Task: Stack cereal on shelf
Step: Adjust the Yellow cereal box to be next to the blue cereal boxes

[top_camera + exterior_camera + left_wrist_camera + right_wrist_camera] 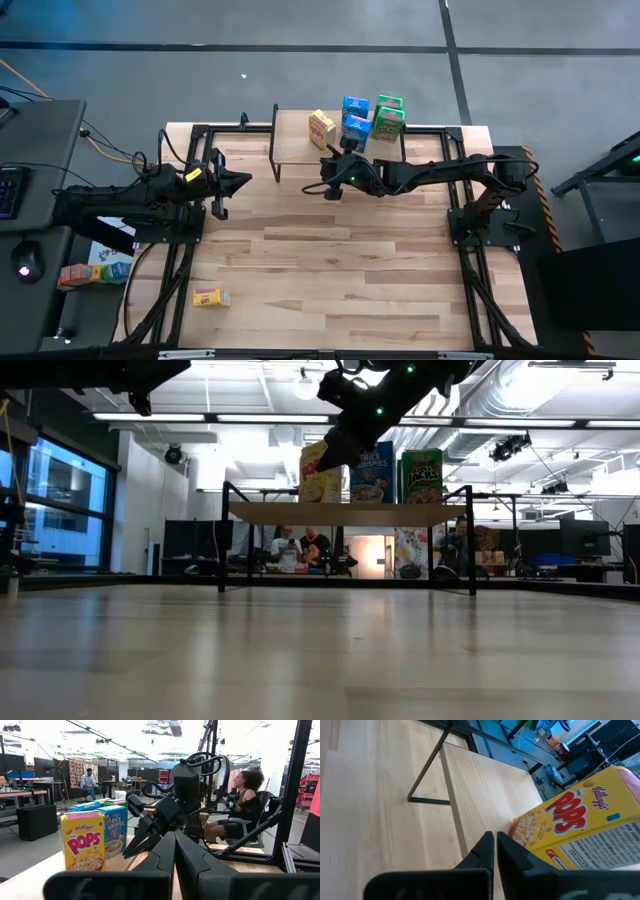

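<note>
Five cereal boxes (356, 120) on shelf (295, 140); sixth (211, 297) on tabletop (330, 270).

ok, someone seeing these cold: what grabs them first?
The cluster of cereal boxes standing on the shelf at the table's far edge, with the right gripper shut and empty just in front of it. Then the lone yellow box lying near the table's front left corner.

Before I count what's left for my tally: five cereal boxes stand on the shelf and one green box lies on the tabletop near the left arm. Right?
Not quite. The box on the tabletop near the left arm is yellow, not green, as the high view shows. The rest holds: five cereal boxes stand on the shelf.
</note>
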Controlling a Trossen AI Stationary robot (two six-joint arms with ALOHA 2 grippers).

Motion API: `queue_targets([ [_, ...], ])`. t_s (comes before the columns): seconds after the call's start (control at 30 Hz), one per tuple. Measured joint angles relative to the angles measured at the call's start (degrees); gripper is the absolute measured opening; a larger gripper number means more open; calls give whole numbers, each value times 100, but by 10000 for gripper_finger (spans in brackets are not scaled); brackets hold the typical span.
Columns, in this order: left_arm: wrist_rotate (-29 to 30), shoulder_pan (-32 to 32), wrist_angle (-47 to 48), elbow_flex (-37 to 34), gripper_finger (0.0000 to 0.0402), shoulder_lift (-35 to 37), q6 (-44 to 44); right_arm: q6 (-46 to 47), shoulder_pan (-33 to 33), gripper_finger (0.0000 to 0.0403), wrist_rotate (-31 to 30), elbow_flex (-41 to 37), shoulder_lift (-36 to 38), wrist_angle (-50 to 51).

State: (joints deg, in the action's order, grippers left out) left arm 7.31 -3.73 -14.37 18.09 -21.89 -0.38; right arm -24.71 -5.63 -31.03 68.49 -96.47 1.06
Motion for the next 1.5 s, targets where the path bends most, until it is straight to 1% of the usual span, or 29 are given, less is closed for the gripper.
queue_targets([
  [0.27,0,0,-1,0,0,0,0,-61,0,0,-7,0,0,0],
  [0.37,0,0,-2,0,0,0,0,-16,0,0,-143,0,0,-2],
  [0.47,1,0,-4,0,0,0,0,-9,0,0,-151,0,0,-7],
  [0.67,89,2,-7,0,0,2,22,-231,0,0,-163,1,-29,-153],
  [0.83,95,1,-9,0,0,2,91,-676,-1,0,-200,13,-170,-463],
  [1.07,104,0,-10,0,0,-34,105,-1008,-43,0,-518,13,-418,-660],
  [1.27,255,0,-24,0,0,-115,107,-1407,-50,0,-1239,11,-498,-999],
  [1.33,308,0,-53,0,0,-157,107,-1436,-50,0,-1451,68,-496,-931],
  [1.5,382,0,-61,0,0,-241,107,-1480,-65,0,-1641,253,-487,-696],
])
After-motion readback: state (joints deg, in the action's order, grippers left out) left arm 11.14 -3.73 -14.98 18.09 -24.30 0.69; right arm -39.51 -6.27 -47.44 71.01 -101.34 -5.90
